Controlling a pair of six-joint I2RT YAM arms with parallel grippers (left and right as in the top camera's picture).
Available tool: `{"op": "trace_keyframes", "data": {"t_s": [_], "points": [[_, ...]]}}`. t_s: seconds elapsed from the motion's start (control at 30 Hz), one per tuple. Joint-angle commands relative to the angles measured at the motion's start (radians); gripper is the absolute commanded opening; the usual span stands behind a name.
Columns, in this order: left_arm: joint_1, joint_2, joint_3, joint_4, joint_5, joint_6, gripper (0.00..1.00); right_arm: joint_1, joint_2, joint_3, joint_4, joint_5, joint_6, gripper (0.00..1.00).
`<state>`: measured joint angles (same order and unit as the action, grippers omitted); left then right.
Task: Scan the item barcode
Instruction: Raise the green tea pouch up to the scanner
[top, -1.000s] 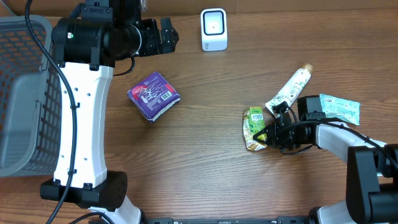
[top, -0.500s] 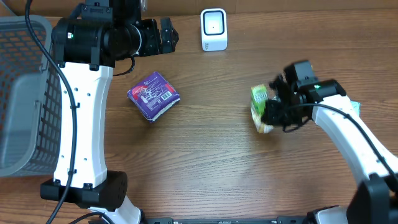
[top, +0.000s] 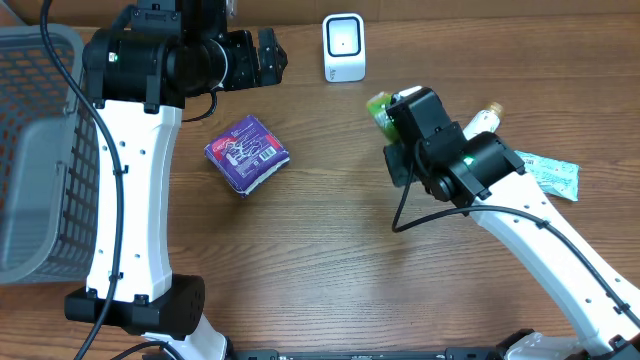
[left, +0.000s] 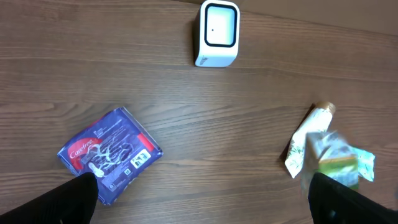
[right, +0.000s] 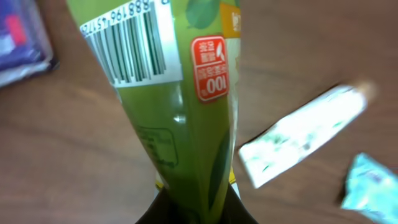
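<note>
A: Near end: right fingers (right: 158, 211) are pinching narrow on the green plastic drink pouch (right: 186, 124), with the barcode label (right: 127, 43) facing the wrist camera.
B: So it's off the worktop (top: 320, 250)?
A: Yes, it was lying flat a second ago. It's now hanging just right of the white box scanner (top: 343, 47). Probably still needing a turn toward it.
B: And left fingers (top: 270, 47)?
A: Gaping wide, idling far back, holding nothing.
</note>
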<state>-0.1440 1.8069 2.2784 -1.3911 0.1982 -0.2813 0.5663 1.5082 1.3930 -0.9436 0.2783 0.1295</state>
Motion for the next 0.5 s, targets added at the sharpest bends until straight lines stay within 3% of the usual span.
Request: {"op": "trace_keyframes", "data": {"t_s": [0.0,0.1,0.13,0.27,0.33,0.37,0.47], "points": [[-0.006,0.004,-0.002,0.004,0.002,0.012,1.0,0.005,-0.004,0.033,0.135,0.266,0.002,0.04],[-0.006,0.004,-0.002,0.004,0.002,0.012,1.0,0.005,0.045,0.033,0.278,0.349,-0.108,0.04],[-0.006,0.004,-0.002,0.004,0.002,0.012,0.99,0.005,0.085,0.033,0.367,0.39,-0.269,0.04],[-0.006,0.004,-0.002,0.004,0.002,0.012,1.0,0.005,0.209,0.033,0.68,0.555,-0.663,0.04],[-0.006,0.004,-0.002,0.004,0.002,0.012,1.0,0.005,0.295,0.033,0.914,0.639,-0.914,0.04],[-0.006,0.004,-0.002,0.004,0.002,0.012,1.0,0.005,0.36,0.033,1.086,0.665,-1.116,0.04],[-0.006,0.004,-0.002,0.004,0.002,0.012,1.0,-0.008,0.5,0.034,1.432,0.65,-1.488,0.04]]}}
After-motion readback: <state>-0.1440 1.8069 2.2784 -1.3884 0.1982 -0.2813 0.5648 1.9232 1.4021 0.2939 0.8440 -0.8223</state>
